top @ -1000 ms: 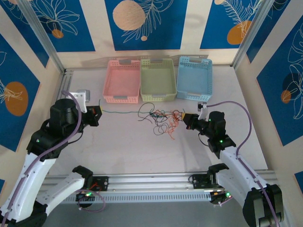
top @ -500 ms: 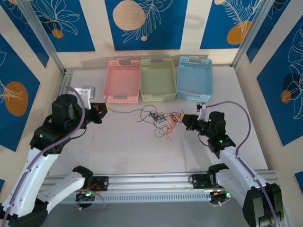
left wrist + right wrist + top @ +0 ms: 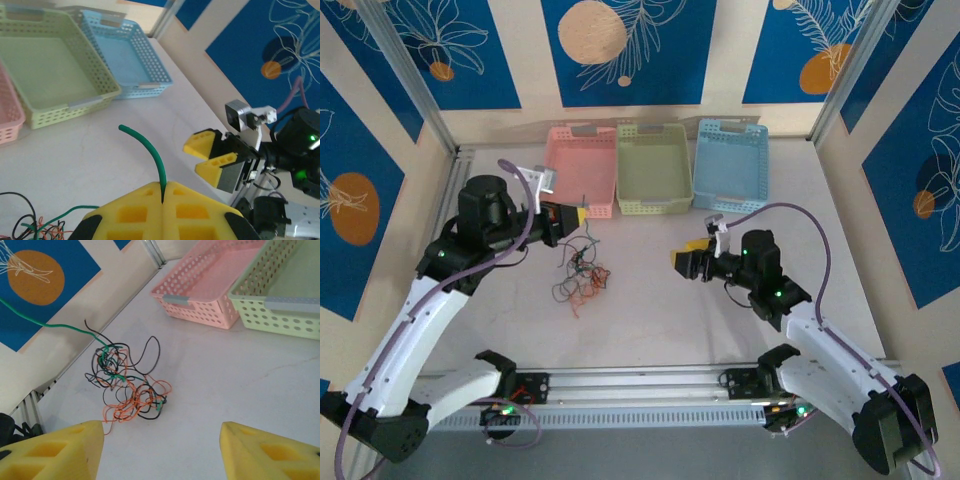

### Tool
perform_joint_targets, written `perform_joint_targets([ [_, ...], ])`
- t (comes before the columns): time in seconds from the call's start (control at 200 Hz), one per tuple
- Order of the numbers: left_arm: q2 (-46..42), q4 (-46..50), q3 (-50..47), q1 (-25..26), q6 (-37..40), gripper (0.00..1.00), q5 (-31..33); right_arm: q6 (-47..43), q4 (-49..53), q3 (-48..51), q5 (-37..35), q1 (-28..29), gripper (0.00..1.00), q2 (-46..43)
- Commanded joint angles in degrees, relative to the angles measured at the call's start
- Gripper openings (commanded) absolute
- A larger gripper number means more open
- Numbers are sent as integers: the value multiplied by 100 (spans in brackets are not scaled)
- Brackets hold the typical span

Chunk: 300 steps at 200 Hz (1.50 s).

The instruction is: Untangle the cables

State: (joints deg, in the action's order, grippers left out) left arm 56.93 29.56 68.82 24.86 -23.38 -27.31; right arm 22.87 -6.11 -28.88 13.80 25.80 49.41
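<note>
the left gripper [image 3: 570, 215] is hovering in front of the pink basket [image 3: 552, 165], and its yellow pads [image 3: 135, 210] are pressing flat together on a green cable [image 3: 150, 150] (the wrist view is showing the free end curling up and away from the seam between them). from that pinch the green cable is trailing down to the cables [image 3: 580, 275], which are lying as a loose knot of black, orange and green strands on the white table [image 3: 650, 330], just below the left gripper and well apart from the right one. the right gripper [image 3: 684, 258] is hanging over the middle of the table, facing the knot, with its jaws standing clearly apart and nothing sitting between them; its own camera is looking past both yellow fingers [image 3: 60, 450] at the tangle [image 3: 127, 390] beyond. the pale green basket [image 3: 655, 207] and the blue basket [image 3: 728, 203] are sitting side by side next to the pink one along the far edge. the wall panels [image 3: 640, 50] behind are showing blue prints with orange discs and white leaf outlines.
</note>
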Motion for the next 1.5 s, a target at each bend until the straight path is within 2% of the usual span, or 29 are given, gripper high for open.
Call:
perform_joint_targets([
  [0.0, 74, -256, 80, -60, 386, 0, -692, -178, 254, -337, 298, 138, 63, 200],
  [0.36, 76, -384, 122, -52, 592, 0, -1557, -399, -64, -797, 532, 822, 61, 1182],
  [0.605, 24, -233, 211, -52, 711, 0, -1676, -724, 36, -1229, 384, 1078, 61, 1908],
  [0.835, -22, -148, 330, -47, 785, 0, -1680, -1236, 92, -1466, 630, 1146, 62, 2379],
  [0.915, -24, -150, 377, -52, 803, 0, -1762, -1683, 71, -1474, 891, 1163, 62, 2484],
  [1.075, 3, 87, 687, -51, 999, 0, -1936, -2442, 5, -1445, 949, 1223, 60, 2640],
  [1.21, 86, 436, 1005, -51, 1184, 0, -1890, -2510, -140, -1462, 1088, 1243, 59, 2725],
  [1.35, 75, 436, 1055, -52, 1163, 0, -1931, -2597, -83, -1610, 1082, 1315, 50, 2911],
  [1.496, 82, 436, 1072, -52, 1151, 0, -1953, -2574, -271, -1643, 1040, 1363, 47, 2965],
])
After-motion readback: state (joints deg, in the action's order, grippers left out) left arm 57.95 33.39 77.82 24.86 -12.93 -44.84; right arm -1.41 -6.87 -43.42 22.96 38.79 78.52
